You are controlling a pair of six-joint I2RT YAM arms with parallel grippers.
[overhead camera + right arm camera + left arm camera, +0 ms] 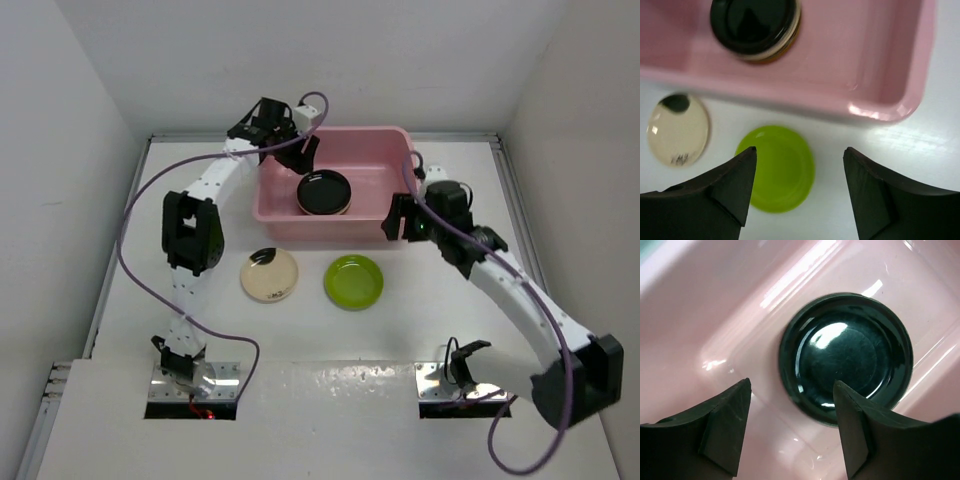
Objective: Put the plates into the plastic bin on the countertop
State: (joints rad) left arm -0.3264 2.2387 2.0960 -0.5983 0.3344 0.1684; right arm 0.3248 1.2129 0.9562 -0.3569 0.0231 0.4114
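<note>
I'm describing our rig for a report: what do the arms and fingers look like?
The left arm and right arm both have white links and black joint housings. A purple cable loops loosely along each. The fingers are matte black wedges with flat inner faces.

The bin (880, 45) looks like smooth, shiny pink plastic, the black plate (850, 355) is super glossy with mirror-like glare, the cream plate (677, 130) is shiny too, the green plate (777, 170) is smooth but duller, the white tabletop (920, 150) has a faint sheen, and the fingers (725, 425) are matt black.
</note>
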